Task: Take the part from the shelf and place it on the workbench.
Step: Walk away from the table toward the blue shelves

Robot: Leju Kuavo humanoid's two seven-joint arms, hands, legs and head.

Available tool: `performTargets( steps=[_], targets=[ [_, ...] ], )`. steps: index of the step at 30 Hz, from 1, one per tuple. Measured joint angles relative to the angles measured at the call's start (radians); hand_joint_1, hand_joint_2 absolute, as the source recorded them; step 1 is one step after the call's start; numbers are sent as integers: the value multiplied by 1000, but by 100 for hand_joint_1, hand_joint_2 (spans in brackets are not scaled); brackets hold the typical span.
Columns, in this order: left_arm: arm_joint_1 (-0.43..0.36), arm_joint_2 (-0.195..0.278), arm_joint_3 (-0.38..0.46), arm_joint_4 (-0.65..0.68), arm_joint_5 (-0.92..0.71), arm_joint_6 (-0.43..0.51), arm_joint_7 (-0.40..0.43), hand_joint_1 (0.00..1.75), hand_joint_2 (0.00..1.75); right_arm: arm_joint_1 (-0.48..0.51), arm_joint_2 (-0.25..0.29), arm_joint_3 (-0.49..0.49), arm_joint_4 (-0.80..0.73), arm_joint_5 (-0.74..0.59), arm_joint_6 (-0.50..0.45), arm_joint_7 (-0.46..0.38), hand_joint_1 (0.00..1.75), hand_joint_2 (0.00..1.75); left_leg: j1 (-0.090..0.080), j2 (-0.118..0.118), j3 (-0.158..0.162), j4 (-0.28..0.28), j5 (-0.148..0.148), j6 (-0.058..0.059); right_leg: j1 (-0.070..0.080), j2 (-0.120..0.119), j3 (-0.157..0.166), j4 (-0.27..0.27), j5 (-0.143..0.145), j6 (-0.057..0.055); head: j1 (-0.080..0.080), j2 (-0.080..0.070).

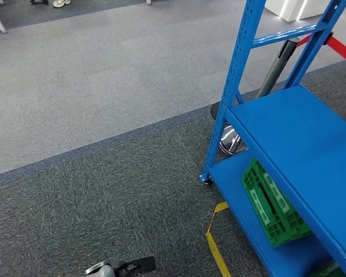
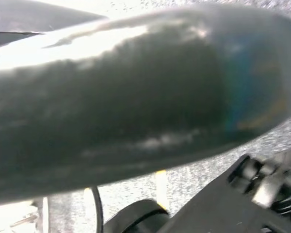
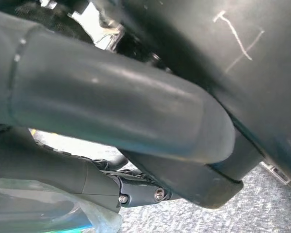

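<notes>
Blue steel shelf, middle deck bare; green crate on the lowest deck.

- Part: probably the clear-wrapped item lying against the right hand; whether that hand actually grips it cannot be told.
- Left hand: low, grip likewise impossible to tell.
- Step: likely carrying away from the shelf.
- Next: turn and find the desk.
- Obstacles: shelf post, stanchion, red belt, yellow floor tape.

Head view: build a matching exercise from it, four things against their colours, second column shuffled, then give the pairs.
Things:
1. shelf
2. crate
3. floor tape
4. barrier strap

Colours:
A. yellow
B. red
C. blue
D. green

Pairs: 1-C, 2-D, 3-A, 4-B
</notes>
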Motion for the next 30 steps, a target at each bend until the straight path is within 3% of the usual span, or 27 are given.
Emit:
performTargets(
  steps=[2,4,5,6,8,10,12,14,16,18,19,20,21,23,24,26,28,30],
  targets=[
    [-5,7,7,0,8,-1,-1,0,0,-5,-4,2,0,3,6,-3,0,0,1,13,1,-3,1,5,0,-19,-56,121,-59,7,1,0],
    [-4,17,18,0,15,1,-1,0,0,-9,-7,2,-1,3,9,-4,0,0,1,28,1,-2,0,5,-2,-25,-96,214,-84,14,1,0],
    [-4,20,22,0,16,2,-2,0,0,-10,-8,2,-1,3,9,-3,0,0,1,34,2,-1,-1,5,-4,-29,-93,211,-70,17,1,0],
    [-4,22,26,0,17,3,-2,0,0,-9,-10,2,-2,3,10,-2,0,0,1,38,3,-1,-2,3,-7,-35,-72,170,-39,19,1,0],
    [-5,26,31,0,19,7,-2,0,0,-6,-13,3,-2,7,14,2,0,0,0,44,2,5,-7,-4,-12,-60,-11,41,20,24,2,0],
    [-4,29,38,0,22,13,-3,0,0,-3,-15,5,-1,11,20,3,0,0,-6,50,-4,15,-11,-14,-10,-77,25,-35,31,16,2,0],
    [-2,32,45,0,24,18,-3,0,0,-1,-16,8,-2,14,24,3,0,0,-8,62,-7,19,-12,-22,-8,-69,30,-45,25,0,0,0],
    [-2,33,49,0,25,20,-3,0,0,0,-16,11,-2,16,25,2,0,0,-4,57,-12,36,-27,-31,-9,-57,29,-45,29,-12,-2,0],
    [-1,35,53,0,25,23,-4,0,0,-1,-16,15,-2,18,27,1,0,0,-1,36,-46,120,-78,-40,-11,-48,31,-46,31,-23,-3,0],
    [4,39,59,0,26,24,-5,0,0,-1,-16,17,-2,19,30,0,0,0,-1,26,-106,253,-136,-42,-9,-36,31,-46,31,-29,-4,0],
    [7,41,63,0,26,24,-5,0,0,-1,-16,18,-2,19,31,0,0,0,-1,25,-127,298,-146,-41,-8,-29,31,-46,31,-30,-4,0],
    [10,42,66,0,26,24,-6,0,0,-1,-16,18,-2,19,32,-1,0,0,-1,24,-134,309,-137,-38,-6,-21,32,-46,31,-31,-4,0],
    [11,45,69,0,26,25,-6,0,0,-1,-16,18,-2,20,33,-2,0,0,-1,22,-123,280,-109,-34,-6,-13,34,-46,31,-31,-4,0],
    [12,52,72,0,26,29,-6,0,0,-2,-15,21,-2,23,33,-4,0,0,-2,3,-66,150,-35,-24,-5,1,37,-46,30,-30,-4,0],
    [12,55,74,0,26,32,-6,0,0,-2,-15,24,-1,26,31,-6,0,0,-3,-10,-38,88,-12,-21,-4,7,36,-45,30,-28,-4,0],
    [14,61,79,0,27,37,-6,0,0,-2,-14,28,-1,28,25,-9,0,0,-4,-26,-16,32,-5,-19,-4,16,30,-45,31,-21,-4,0],
    [17,64,85,0,29,41,-5,0,0,-2,-14,28,-1,28,22,-11,0,0,-3,-18,-14,20,-5,-15,-5,20,24,-46,32,-10,-4,0],
    [19,66,91,0,29,44,-5,0,0,-2,-14,29,-1,29,20,-11,0,0,1,-8,-10,9,0,-6,-4,6,8,-18,10,-1,-2,0]
  ],
)
